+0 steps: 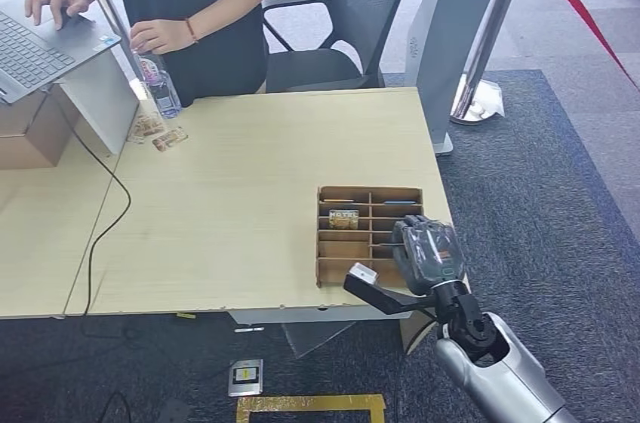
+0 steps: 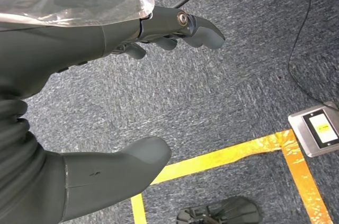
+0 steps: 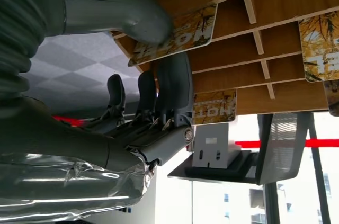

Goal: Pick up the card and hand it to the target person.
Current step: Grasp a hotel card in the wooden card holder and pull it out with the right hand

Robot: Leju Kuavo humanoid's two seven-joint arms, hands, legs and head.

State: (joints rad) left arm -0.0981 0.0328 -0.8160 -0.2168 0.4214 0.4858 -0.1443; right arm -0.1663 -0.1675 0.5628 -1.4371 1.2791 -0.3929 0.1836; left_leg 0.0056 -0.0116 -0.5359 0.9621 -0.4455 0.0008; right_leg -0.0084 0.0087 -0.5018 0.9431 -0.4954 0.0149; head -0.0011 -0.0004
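Right hand [image 1: 423, 255], at the brown cardboard divider tray's [image 1: 326, 273] four o'clock corner on the pale wooden bench [image 1: 226, 203], pinches a yellow printed card [image 3: 176, 33] between thumb and fingers; thumb-edge grip could slip as it lifts.

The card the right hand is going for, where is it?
The card lies in the cardboard organizer near the table's front right corner; the right hand's thumb presses on it.

One table [image 1: 249, 193] carries one tray [image 1: 367, 193], one laptop [image 1: 38, 48], one bottle [image 1: 160, 83] and two loose cards [image 1: 157, 133]. The head view shows one card [image 1: 343, 217] in the tray; the right wrist view shows more. One chair [image 1: 355, 13]. One person [image 1: 196, 3].
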